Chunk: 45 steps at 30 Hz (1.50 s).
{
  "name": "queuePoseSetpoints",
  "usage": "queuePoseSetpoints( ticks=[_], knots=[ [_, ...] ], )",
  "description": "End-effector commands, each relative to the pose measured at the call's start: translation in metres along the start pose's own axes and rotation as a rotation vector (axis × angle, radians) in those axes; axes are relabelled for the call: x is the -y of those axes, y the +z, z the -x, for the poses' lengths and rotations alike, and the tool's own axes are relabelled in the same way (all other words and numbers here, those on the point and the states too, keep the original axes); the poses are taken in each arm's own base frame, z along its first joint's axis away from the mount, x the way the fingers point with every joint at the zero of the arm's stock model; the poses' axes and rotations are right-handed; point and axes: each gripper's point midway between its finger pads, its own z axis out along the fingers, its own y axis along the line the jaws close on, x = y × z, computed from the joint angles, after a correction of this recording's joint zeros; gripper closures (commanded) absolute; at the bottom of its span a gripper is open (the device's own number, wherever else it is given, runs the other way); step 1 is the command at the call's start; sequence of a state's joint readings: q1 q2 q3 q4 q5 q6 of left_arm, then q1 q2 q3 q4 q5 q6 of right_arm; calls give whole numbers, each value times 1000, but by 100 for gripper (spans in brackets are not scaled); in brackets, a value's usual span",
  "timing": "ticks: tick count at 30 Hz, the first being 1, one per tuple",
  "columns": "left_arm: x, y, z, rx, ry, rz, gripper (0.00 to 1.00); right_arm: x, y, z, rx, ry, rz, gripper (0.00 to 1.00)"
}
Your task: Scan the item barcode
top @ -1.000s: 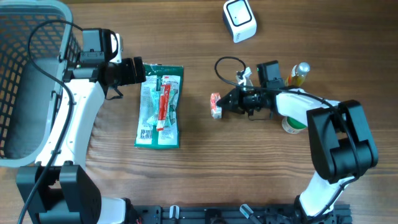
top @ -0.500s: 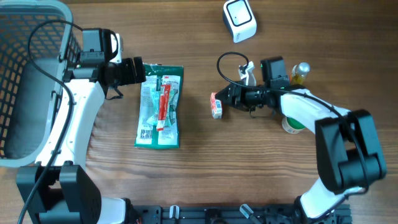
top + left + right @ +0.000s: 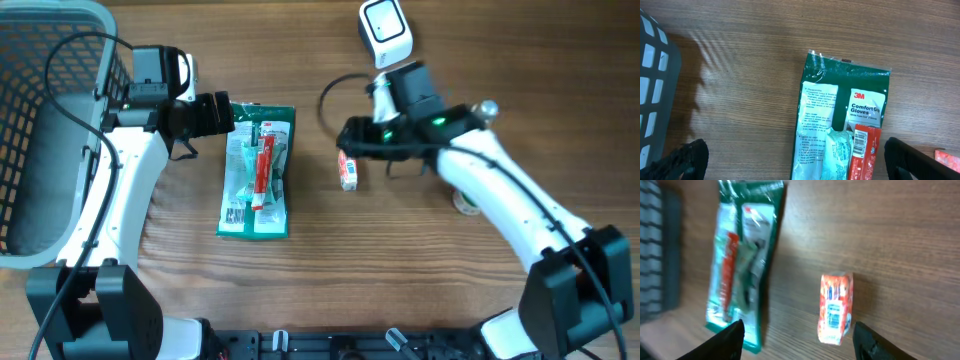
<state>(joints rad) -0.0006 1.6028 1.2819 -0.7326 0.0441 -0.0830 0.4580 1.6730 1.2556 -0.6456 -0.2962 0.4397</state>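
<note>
Overhead: small orange packet (image 3: 347, 170) lying flat on surface (image 3: 330, 280), well apart from white scanner (image 3: 385, 30). Right claw (image 3: 350, 140) hovering spread just over it, pinching nothing. Left claw (image 3: 225, 113) spread beside 3M glove pack (image 3: 256, 170), probably idling out of the way.
Left wrist: showing glove print; packet only an edge sliver.
Right wrist: showing packet's label facing up, possibly barcode; overhead not resolving this.
</note>
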Motion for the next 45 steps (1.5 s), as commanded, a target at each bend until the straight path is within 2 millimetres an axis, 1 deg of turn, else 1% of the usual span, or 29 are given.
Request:
queuePoseSetpoints(
  ticks=[1, 3, 8, 13, 18, 23, 25, 26, 27, 29, 31, 33, 34, 35, 38, 39, 40, 41, 42, 43, 45],
  knots=[
    [1, -3, 4, 13, 14, -8, 0, 4, 3, 2, 79, -111, -218, 28],
    [1, -3, 4, 12, 14, -8, 0, 0, 13, -6, 73, -134, -259, 26],
    [1, -3, 4, 13, 14, -8, 0, 10, 35, -16, 31, -107, -300, 19],
    [1, -3, 4, 12, 14, -8, 0, 16, 59, -29, -42, -99, -294, 20],
    [1, -3, 4, 12, 14, -8, 0, 27, 75, -39, -89, -93, -322, 20],
    [1, -3, 4, 12, 14, -8, 0, 35, 85, -47, -121, -90, -340, 21],
    [1, -3, 4, 13, 14, -8, 0, 37, 87, -49, -131, -89, -347, 25],
    [1, -3, 4, 13, 14, -8, 0, 37, 87, -49, -132, -89, -347, 25],
    [1, -3, 4, 12, 14, -8, 0, 37, 87, -49, -132, -89, -348, 28],
    [1, -3, 4, 12, 14, -8, 0, 38, 87, -49, -131, -89, -351, 47],
    [1, -3, 4, 13, 14, -8, 0, 38, 87, -49, -132, -90, -351, 56],
    [1, -3, 4, 12, 14, -8, 0, 40, 86, -50, -133, -90, -362, 69],
    [1, -3, 4, 13, 14, -8, 0, 42, 85, -49, -130, -92, -375, 65],
    [1, -3, 4, 12, 14, -8, 0, 44, 85, -49, -127, -92, -384, 54],
    [1, -3, 4, 13, 14, -8, 0, 46, 84, -48, -121, -94, -397, 40],
    [1, -3, 4, 13, 14, -8, 0, 46, 84, -47, -120, -95, -397, 48],
    [1, -3, 4, 12, 14, -8, 0, 46, 84, -47, -120, -94, -397, 70],
    [1, -3, 4, 13, 14, -8, 0, 46, 84, -48, -121, -94, -397, 81],
    [1, -3, 4, 12, 14, -8, 0, 46, 85, -48, -124, -94, -398, 82],
    [1, -3, 4, 13, 14, -8, 0, 46, 85, -48, -123, -95, -399, 75],
    [1, -3, 4, 13, 14, -8, 0, 46, 85, -48, -121, -94, -397, 46]
  ],
)
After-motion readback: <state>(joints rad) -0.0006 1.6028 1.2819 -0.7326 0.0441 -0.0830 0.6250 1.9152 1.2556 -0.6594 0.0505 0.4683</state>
